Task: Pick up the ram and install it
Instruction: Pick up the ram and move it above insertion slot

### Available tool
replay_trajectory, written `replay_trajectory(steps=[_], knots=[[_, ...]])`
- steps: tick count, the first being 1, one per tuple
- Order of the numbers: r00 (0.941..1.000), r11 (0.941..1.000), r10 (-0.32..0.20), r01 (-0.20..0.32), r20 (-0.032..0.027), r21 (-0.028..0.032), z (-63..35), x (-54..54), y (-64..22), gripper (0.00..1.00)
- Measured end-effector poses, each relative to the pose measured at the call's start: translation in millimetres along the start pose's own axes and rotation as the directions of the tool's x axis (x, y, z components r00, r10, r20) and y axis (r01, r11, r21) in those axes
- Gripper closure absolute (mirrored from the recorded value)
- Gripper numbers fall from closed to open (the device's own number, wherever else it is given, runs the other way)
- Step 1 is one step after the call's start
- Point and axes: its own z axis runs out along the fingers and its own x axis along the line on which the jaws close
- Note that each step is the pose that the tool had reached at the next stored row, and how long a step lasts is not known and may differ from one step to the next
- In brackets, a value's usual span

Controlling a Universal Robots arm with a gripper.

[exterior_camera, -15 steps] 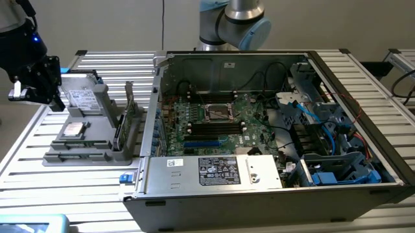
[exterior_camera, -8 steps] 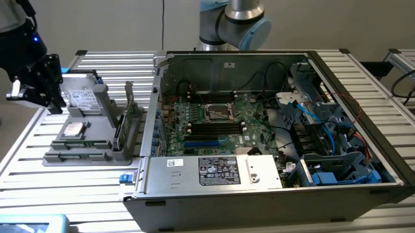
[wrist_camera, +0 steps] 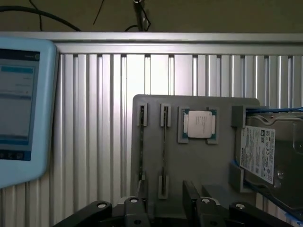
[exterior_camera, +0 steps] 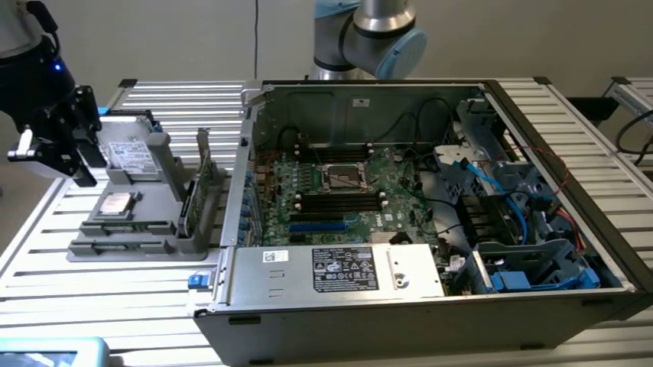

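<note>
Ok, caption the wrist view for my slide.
Open black hand poised over the thin ram stick standing edge-on in the grey plastic parts holder.

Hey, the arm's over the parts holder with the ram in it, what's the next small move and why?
Probably lower straight down so the open jaws straddle the ram. It stands on edge in the gray holder, roughly in line with the gap between them, and nothing is gripped yet.

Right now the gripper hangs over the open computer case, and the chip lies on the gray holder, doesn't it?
Not quite. The gripper hangs over the gray holder, beside the open computer case, not over it, as the exterior view shows. The chip does lie on the holder.
</note>
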Motion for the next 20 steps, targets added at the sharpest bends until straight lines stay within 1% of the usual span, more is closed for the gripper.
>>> replay_trajectory(steps=[2, 6, 8, 12, 17, 20], knots=[[1.0, 1.0, 0.0, 0.0, 0.0, 0.0, 3.7, 0.6, 0.4, 0.58], [1.0, 1.0, 0.0, 0.0, -0.0001, -0.0001, 10.8, 10.7, 0.3, 0.58], [1.0, 1.0, 0.0, 0.0, 0.0, 0.0, 14.4, 13.4, 0.2, 0.58], [1.0, 1.0, 0.0, 0.0, -0.0001, -0.0001, 21.7, 16.4, -0.5, 0.58], [1.0, 1.0, 0.0, 0.0, 0.0, -0.0001, 30.8, 17.4, -5.0, 0.58], [1.0, 1.0, 0.0, 0.0, 0.0, 0.0, 36.2, 19.4, -5.9, 0.58]])
